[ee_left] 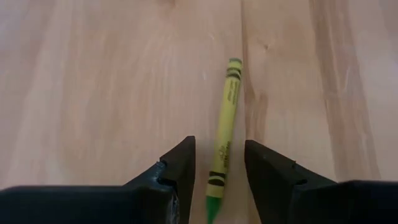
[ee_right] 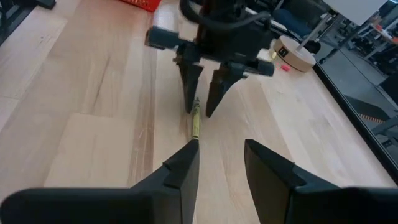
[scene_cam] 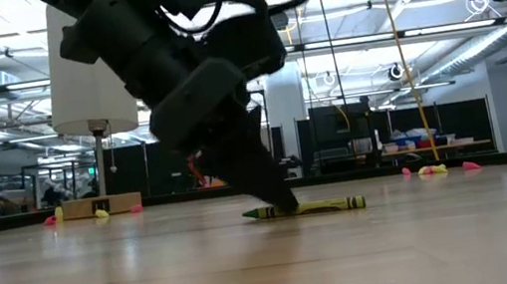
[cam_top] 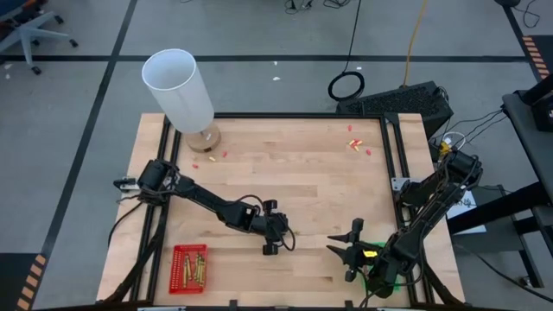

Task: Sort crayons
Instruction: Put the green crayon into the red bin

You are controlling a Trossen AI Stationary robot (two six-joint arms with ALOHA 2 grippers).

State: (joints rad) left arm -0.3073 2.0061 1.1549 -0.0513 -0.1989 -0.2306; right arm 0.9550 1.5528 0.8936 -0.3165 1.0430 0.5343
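On the wooden table (cam_top: 302, 173), near the front middle: one crayon (ee_left: 224, 140), yellow-green, flat on the wood. Over it, left gripper (cam_top: 276, 239), tips down, fingers (ee_left: 177, 165) spread, one on each side of the crayon, not touching yet. Just beside, right gripper (cam_top: 350, 250), fingers (ee_right: 183, 165) apart, holding nothing. More crayons in the red tray (cam_top: 175, 269) at the front left.

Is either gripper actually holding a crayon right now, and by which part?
Not yet. The left gripper has its fingers astride the yellow-green crayon near its tip end, gaps visible both sides. The right gripper is empty.
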